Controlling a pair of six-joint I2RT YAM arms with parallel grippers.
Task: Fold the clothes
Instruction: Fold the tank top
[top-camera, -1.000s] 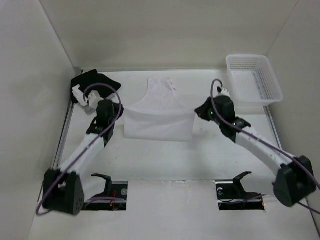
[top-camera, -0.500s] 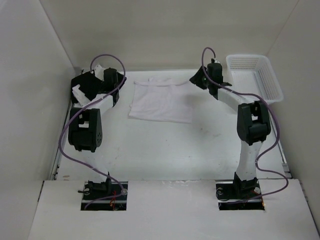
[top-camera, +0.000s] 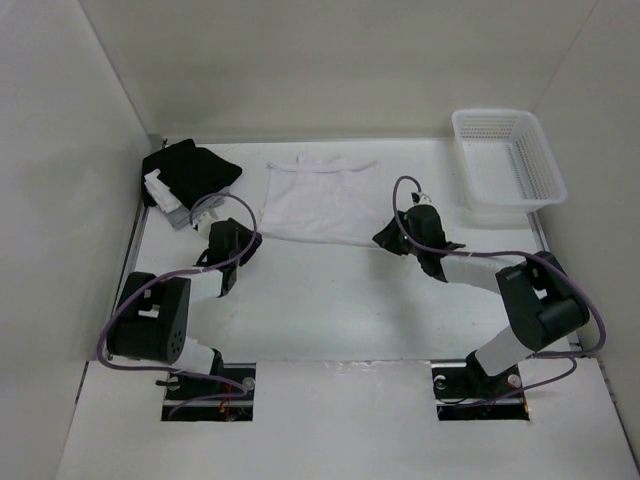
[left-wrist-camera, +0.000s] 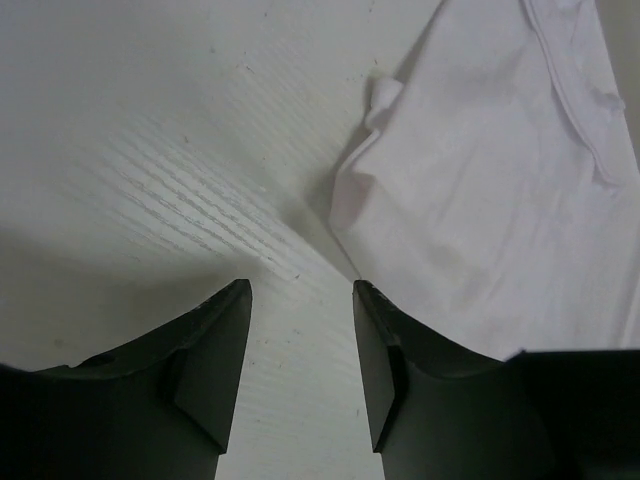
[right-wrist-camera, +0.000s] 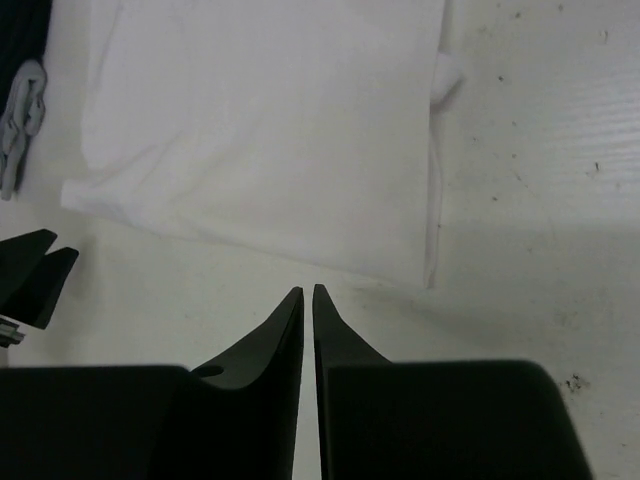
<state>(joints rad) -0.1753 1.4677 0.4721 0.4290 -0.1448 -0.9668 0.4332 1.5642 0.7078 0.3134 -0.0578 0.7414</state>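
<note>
We find a robotics test cell of the laboratory kind, not a home. A white worktop (top-camera: 330, 300) is boxed on three sides by plain white panel walls (top-camera: 300, 70). The left arm (top-camera: 150, 320) and the right arm (top-camera: 535, 305) are bolted into cut-outs (top-camera: 210, 385) at its near edge, with purple cables (top-camera: 408, 180) looping along them. A metal rail (top-camera: 130, 265) edges the worktop left of the left pincer (top-camera: 246, 232). Beyond the right pincer (top-camera: 384, 240), to its right, stands a white mesh basket (top-camera: 510, 150).
</note>
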